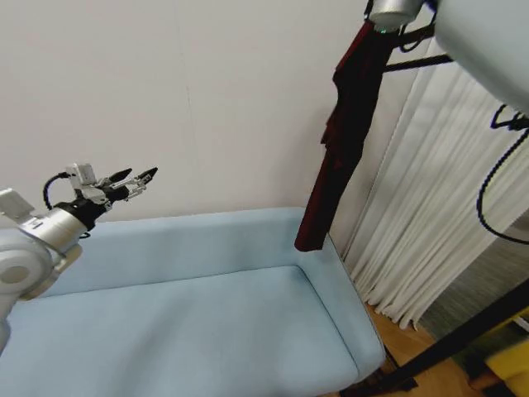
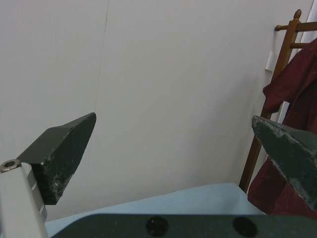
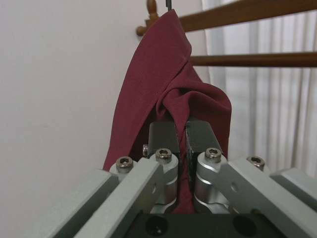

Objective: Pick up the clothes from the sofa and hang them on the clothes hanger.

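I see right gripper (image 3: 181, 133) clamped on dark red cloth garment (image 1: 340, 141) at brown wooden rack (image 3: 257, 59), far right; left gripper (image 1: 142, 175) gapes wide, left.

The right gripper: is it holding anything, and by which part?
Yes: the right gripper pinches a bunched fold of the dark red garment by the wooden rack. The left gripper holds nothing.

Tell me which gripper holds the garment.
The right gripper, jaws shut on the maroon garment at the rack; the left gripper hangs open above the sofa.
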